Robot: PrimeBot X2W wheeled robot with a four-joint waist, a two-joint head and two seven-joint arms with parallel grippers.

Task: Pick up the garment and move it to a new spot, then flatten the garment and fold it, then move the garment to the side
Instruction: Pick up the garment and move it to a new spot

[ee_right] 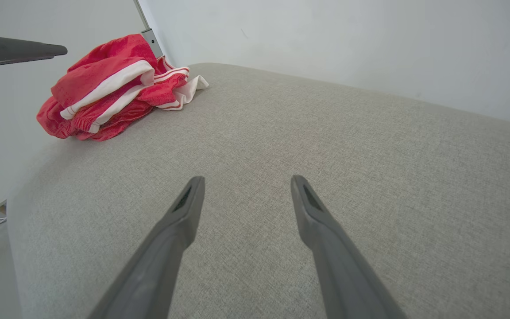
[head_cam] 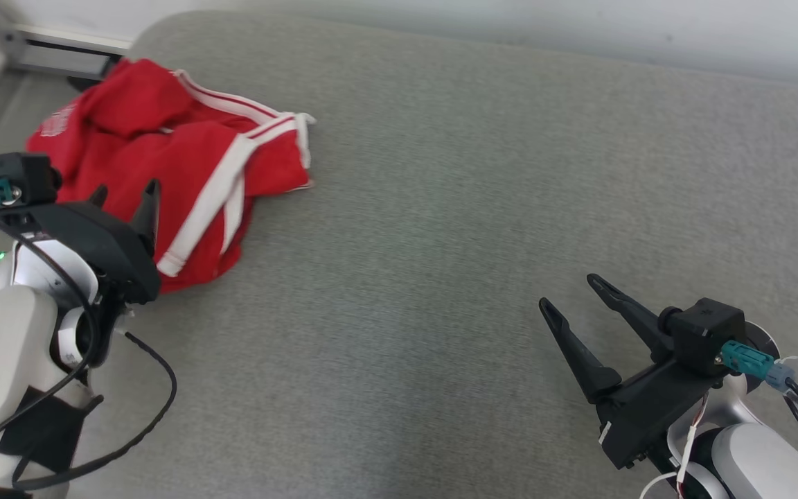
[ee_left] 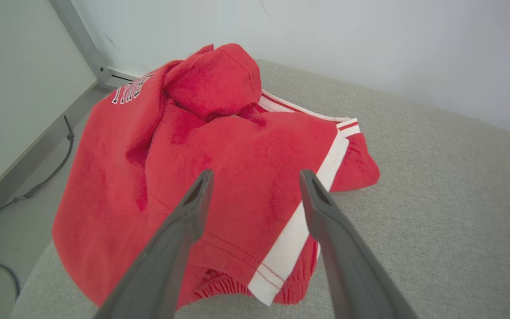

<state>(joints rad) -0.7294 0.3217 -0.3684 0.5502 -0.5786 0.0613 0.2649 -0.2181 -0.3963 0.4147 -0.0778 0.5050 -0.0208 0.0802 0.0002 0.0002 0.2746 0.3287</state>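
The garment (head_cam: 163, 159) is a crumpled red piece with white stripes, heaped at the far left corner of the grey cushioned surface (head_cam: 440, 208). My left gripper (head_cam: 125, 190) hovers open at the heap's near edge, its two fingers spread above the red cloth (ee_left: 237, 146), holding nothing. My right gripper (head_cam: 572, 291) stands open over bare grey fabric at the lower right, well away from the garment (ee_right: 109, 93). In the right wrist view, one finger of the left gripper (ee_right: 25, 49) pokes in from the upper left above the heap.
The surface's left edge drops to a floor with a dark cable (ee_left: 38, 181) and a wall baseboard (head_cam: 59, 55). A pale wall (head_cam: 579, 28) runs along the far side. Wide bare cushion lies between the two arms.
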